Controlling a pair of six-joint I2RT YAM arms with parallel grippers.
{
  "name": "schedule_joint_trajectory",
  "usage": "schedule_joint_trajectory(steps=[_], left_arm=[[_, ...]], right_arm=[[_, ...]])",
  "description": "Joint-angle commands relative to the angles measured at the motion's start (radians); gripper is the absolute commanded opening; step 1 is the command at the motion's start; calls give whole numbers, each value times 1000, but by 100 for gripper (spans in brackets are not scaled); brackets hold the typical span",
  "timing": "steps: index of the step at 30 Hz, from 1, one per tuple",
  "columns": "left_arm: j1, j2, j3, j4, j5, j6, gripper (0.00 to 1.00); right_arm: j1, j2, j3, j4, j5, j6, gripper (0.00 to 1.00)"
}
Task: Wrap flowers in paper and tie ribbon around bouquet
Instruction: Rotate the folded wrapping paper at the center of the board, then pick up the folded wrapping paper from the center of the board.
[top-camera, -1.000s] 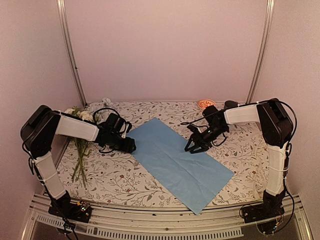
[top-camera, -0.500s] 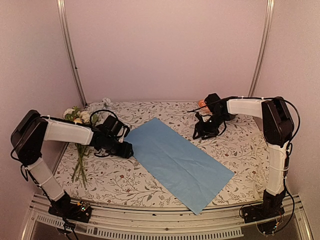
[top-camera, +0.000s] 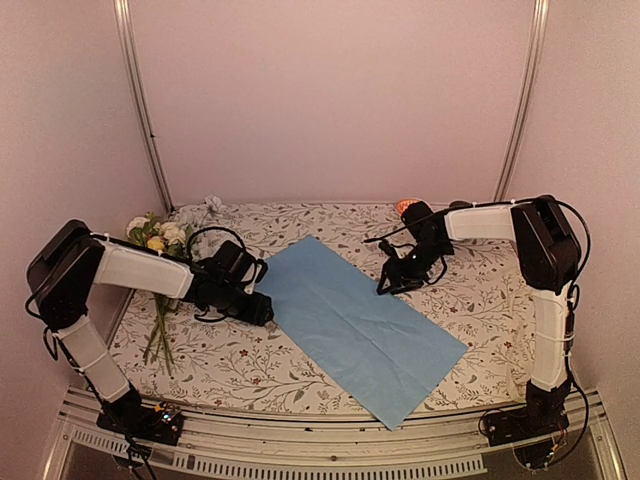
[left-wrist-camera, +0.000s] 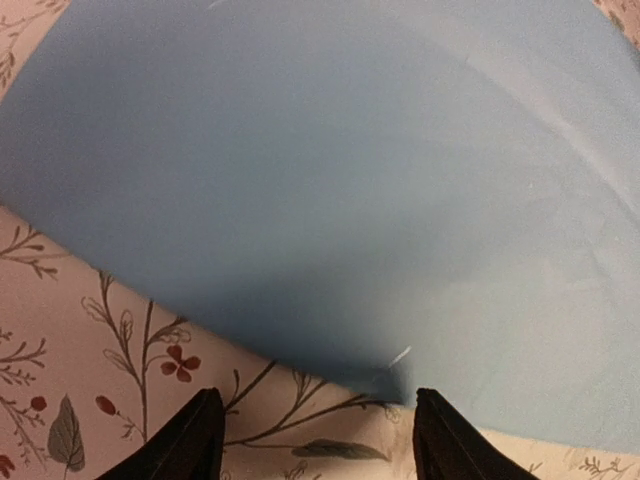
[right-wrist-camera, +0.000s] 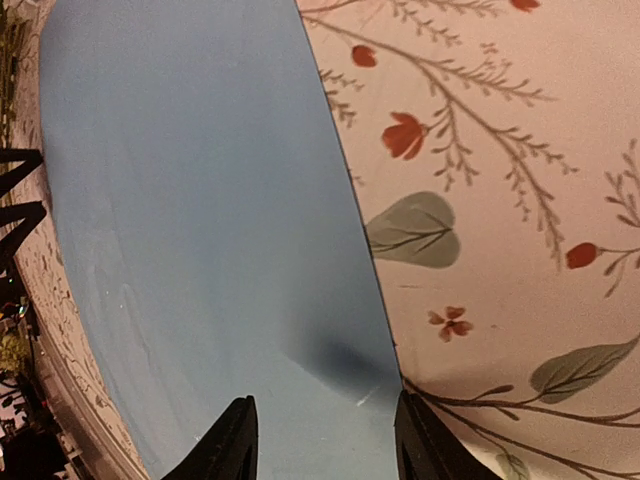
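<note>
Seen from above with twelve o'clock at the back wall, the paper (top-camera: 355, 325) lies flat, light-blue face up, in the middle of the leaf-printed tablecloth (top-camera: 250, 360). Its long side runs from about eleven o'clock down to five. The flowers (top-camera: 160, 240) lie off the sheet at nine o'clock, blooms toward the back and green stems trailing toward the near edge.

The left gripper (top-camera: 262, 310) is low at the paper's nine o'clock edge. In its wrist view its claw (left-wrist-camera: 315, 400) stands wide, with the long edge of the sheet and bare cloth between the fingertips and nothing pinched.

The right gripper (top-camera: 386, 286) is at the sheet's one o'clock edge. Its claw (right-wrist-camera: 325, 400) is moderately spread over the paper's border, one fingertip (right-wrist-camera: 415, 430) right at the edge, gripping nothing I can see. A small orange object (top-camera: 404, 207) peeks out behind that arm.
</note>
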Motion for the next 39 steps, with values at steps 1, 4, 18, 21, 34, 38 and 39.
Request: schedule_joint_trajectory(steps=[1, 4, 18, 21, 34, 38, 39], left_arm=[[3, 125, 39, -23, 25, 36, 66], [3, 169, 79, -26, 21, 43, 66], [26, 315, 216, -46, -18, 107, 66], [22, 312, 183, -24, -2, 96, 66], [15, 306, 169, 42, 35, 92, 66], [11, 316, 154, 56, 53, 86, 65], [10, 313, 149, 57, 55, 86, 65]], right_arm=[[21, 12, -83, 64, -226, 4, 49], [32, 2, -119, 133, -322, 36, 49], [111, -118, -369, 680, -547, 454, 42], [111, -135, -374, 686, -527, 468, 42], [162, -141, -301, 584, -457, 492, 35], [184, -153, -298, 565, -397, 501, 12], [186, -155, -298, 562, -392, 502, 7]])
